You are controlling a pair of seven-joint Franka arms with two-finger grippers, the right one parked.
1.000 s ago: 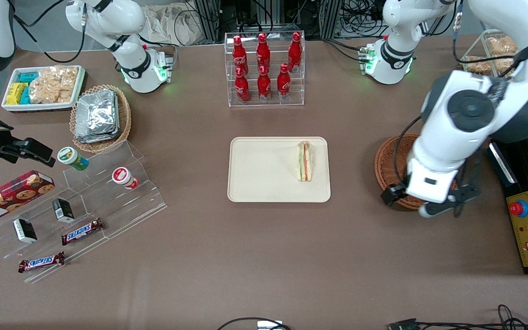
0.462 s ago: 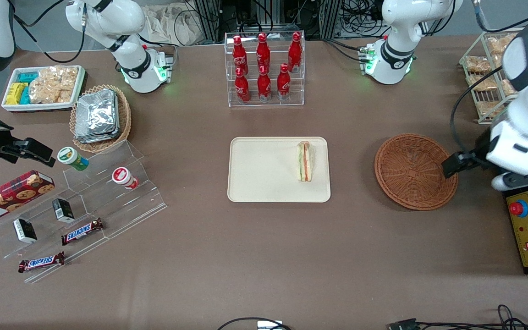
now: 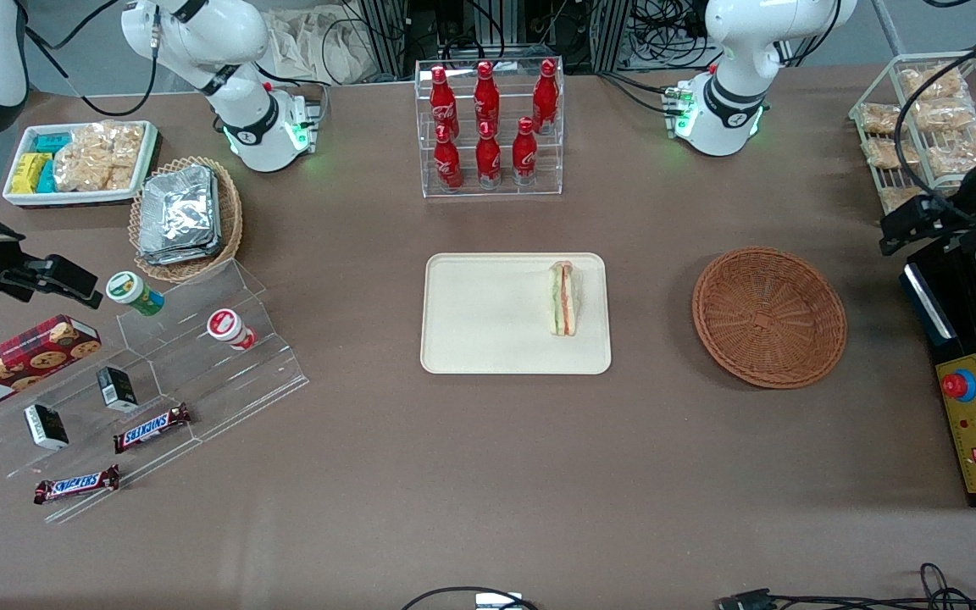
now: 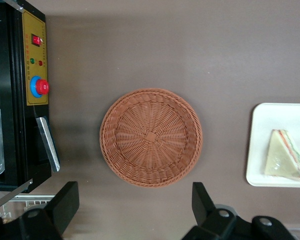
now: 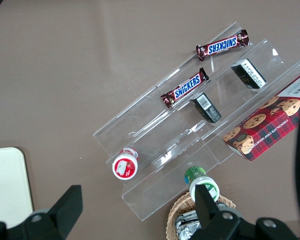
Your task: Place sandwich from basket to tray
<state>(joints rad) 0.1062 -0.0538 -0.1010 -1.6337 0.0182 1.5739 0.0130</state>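
While the brown surface (image 3: 488,474) carried the tray (image 3: 479,339) at its middle, the basket (image 3: 768,317) sat beside that tray toward the working arm's end, the gripper (image 4: 132,212) hung above the basket, spread wide and holding nothing, and the sandwich (image 3: 562,298) lay on the tray.
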